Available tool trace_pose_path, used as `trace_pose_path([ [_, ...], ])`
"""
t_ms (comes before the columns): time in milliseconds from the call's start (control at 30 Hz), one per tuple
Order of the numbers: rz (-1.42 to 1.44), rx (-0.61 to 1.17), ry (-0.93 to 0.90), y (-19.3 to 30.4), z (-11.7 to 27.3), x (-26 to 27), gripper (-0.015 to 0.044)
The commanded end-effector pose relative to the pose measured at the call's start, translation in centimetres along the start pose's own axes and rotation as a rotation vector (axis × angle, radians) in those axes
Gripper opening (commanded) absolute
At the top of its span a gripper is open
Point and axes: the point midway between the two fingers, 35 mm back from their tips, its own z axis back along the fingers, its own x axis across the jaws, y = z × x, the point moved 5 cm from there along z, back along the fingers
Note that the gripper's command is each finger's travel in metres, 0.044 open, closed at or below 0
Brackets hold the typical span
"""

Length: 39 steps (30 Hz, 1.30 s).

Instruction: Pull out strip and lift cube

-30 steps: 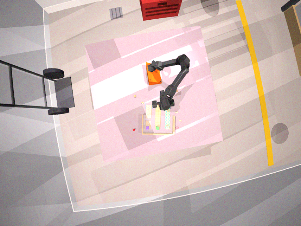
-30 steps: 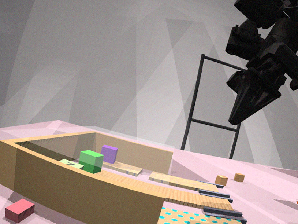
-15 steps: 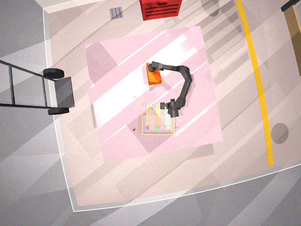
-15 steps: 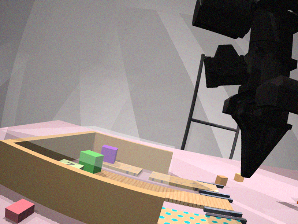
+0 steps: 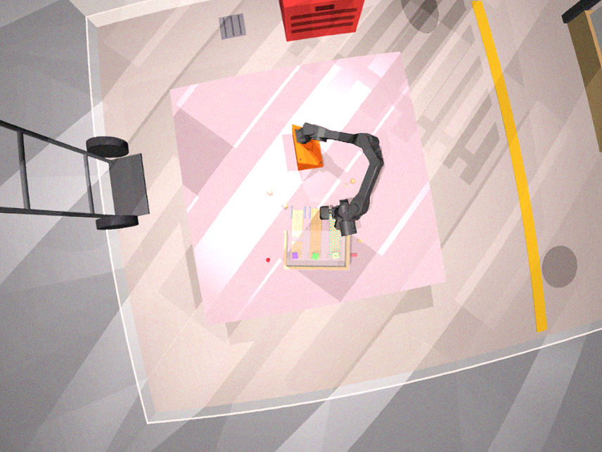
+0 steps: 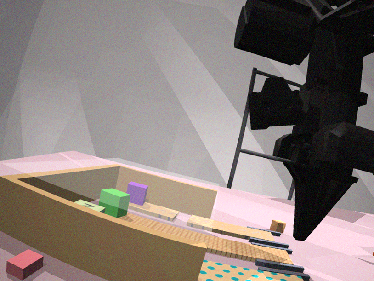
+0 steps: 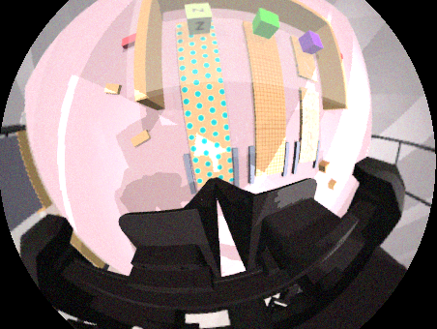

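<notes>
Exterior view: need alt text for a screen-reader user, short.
A black gripper, shut and empty, points down just above the near ends of three strips that run out of a tan open-fronted tray. In the tray, the dotted strip carries a pale labelled cube, the checked strip a green cube, and the broken strip a purple cube.

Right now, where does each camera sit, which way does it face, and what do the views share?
Top: high overhead, looking down at the whole arm and tray.
Exterior: low beside the tray, looking across it; gripper hangs point-down.
Wrist: above the shut jaws, facing the dotted strip.
Shared: labelled cube, seen in all three.
</notes>
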Motion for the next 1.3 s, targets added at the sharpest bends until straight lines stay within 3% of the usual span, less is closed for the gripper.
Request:
trace_pose_path([
  [0, -0.006, 0.003, 0.004, 0.0, -0.7, -0.1, 0.0],
  [867, -0.006, 0.003, 0.001, 0.3, -5.0, -0.4, 0.0],
  [1267, -0.006, 0.003, 0.0, 0.3, -5.1, -0.4, 0.0],
])
